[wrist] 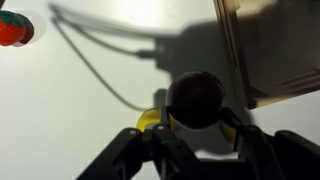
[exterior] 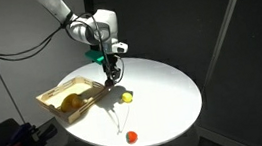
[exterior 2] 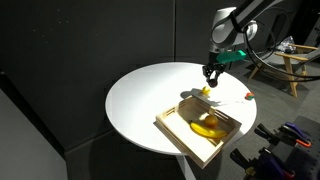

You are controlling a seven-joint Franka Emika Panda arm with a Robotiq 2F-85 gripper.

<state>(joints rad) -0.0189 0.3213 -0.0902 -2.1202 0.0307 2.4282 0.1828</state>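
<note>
My gripper is shut on a dark round fruit and holds it above the round white table. In both exterior views the gripper hangs just beside the edge of a wooden tray. A small yellow fruit lies on the table right under the held fruit; it also shows in both exterior views.
The tray holds yellow fruit. A small red and green fruit lies apart near the table edge. Dark curtains stand behind the table.
</note>
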